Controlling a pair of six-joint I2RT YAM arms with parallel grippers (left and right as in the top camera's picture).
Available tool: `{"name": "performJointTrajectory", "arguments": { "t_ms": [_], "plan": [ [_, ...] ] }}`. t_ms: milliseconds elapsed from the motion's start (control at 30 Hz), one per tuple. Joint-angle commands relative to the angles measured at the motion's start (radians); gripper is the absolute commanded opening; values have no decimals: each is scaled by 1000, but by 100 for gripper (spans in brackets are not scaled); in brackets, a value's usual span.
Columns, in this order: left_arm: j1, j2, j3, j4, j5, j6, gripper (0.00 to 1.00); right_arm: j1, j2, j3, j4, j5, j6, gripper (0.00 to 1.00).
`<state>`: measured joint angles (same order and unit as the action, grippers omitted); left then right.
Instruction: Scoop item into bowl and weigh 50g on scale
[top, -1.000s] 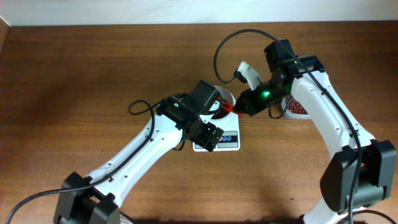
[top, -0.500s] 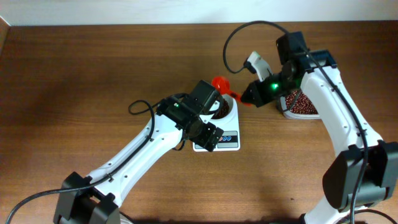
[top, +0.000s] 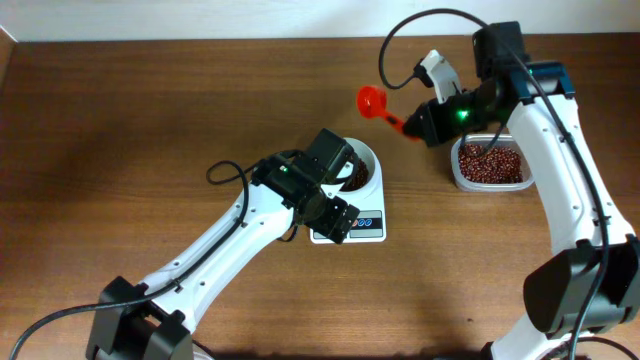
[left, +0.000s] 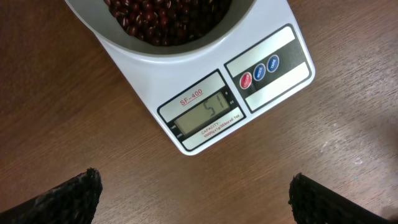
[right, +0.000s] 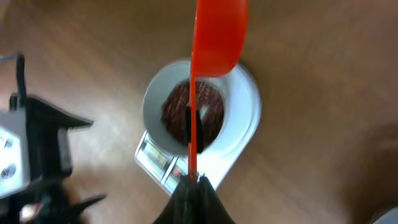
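Observation:
The white bowl (left: 124, 43) sits on the white scale (left: 273, 93) and holds dark red-brown beans (left: 161, 18). The scale's display (left: 208, 115) reads about 51. My left gripper (left: 196, 202) is open over bare wood just in front of the scale, nothing between its fingers (left: 71, 199). My right gripper (top: 415, 127) is shut on the handle of the orange-red scoop (top: 372, 100), held in the air up and to the right of the bowl (top: 368, 160). In the right wrist view the scoop (right: 217, 31) hangs above the bowl (right: 152, 106); whether it holds beans is hidden.
A clear plastic tub (top: 490, 182) full of beans (top: 490, 163) stands right of the scale (top: 365, 225), under the right arm. The left arm covers the bowl's left side and the scale's left front corner.
My right gripper has carried the scoop from over the bowl up and to the right, uncovering the tub. The left arm has stayed still.

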<state>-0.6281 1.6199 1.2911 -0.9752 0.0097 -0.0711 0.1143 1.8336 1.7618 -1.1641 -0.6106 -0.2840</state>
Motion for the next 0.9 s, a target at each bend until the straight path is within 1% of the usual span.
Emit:
{"name": "performJointTrajectory", "arguments": {
  "t_ms": [0,100,200,233,300,400,533,633,800,867],
  "plan": [
    [-5,4,-2,2,-6,9,99,39,4,21,-97,57,3,4],
    [-5,4,-2,2,-6,9,99,97,4,20,-172,163,4,4],
    [-5,4,-2,2,-6,9,99,168,6,-3,-163,267,4,4],
    [-5,4,-2,2,-6,9,99,195,6,-19,-138,309,4,4],
    [-5,4,-2,2,-6,9,99,219,6,-53,-93,313,4,4],
    [-5,4,-2,2,-6,9,99,227,6,-123,8,358,4,4],
    [-5,4,-2,2,-6,9,99,226,6,-216,99,356,5,4],
    [-5,4,-2,2,-6,9,99,226,6,-245,130,344,13,4],
    [-5,4,-2,2,-6,9,99,226,6,-267,88,157,12,4],
    [-5,4,-2,2,-6,9,99,226,6,-267,79,113,12,4]
  ]
}}
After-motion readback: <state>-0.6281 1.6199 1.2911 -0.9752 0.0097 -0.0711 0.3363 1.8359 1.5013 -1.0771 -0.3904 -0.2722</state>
